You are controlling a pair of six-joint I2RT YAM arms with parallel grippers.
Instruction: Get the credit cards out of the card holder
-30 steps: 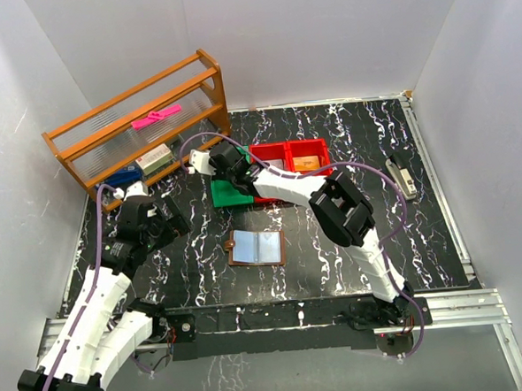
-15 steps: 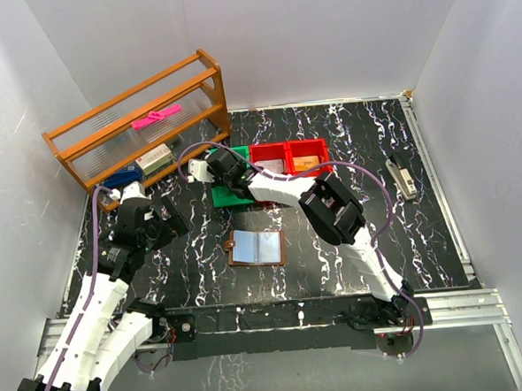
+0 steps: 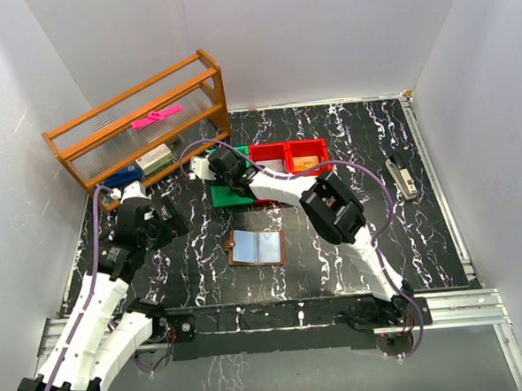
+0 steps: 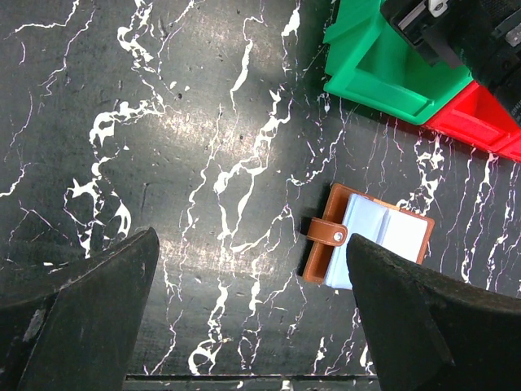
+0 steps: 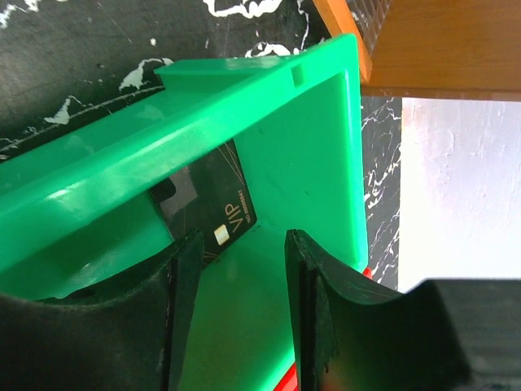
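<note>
- Green fills my right wrist view: the green bin (image 5: 309, 147) holds a dark credit card (image 5: 207, 204) marked VIP, lying against its wall.
- My right pincer (image 5: 242, 244) hangs over it, fingers parted and empty. I judge this the drop-off step.
- My left pincer (image 4: 252, 240) gapes wide over the desk (image 4: 163, 122), gripping nothing.
- Mid-desk, the card holder (image 3: 257, 247) lies open. The red bins (image 3: 289, 145) seem to hold a card each.
- Next: lift clear, then check the holder's pockets.

My left pincer (image 4: 252, 326) hung over the black, white-veined marble table (image 4: 163, 138), black fingers (image 4: 81, 326) spread wide. Partly behind one finger lay the open brown leather card holder (image 4: 370, 236), pale blue inside. Beyond it stood a green plastic bin (image 4: 383, 69), just beside a red plastic bin (image 4: 480, 122).
</note>
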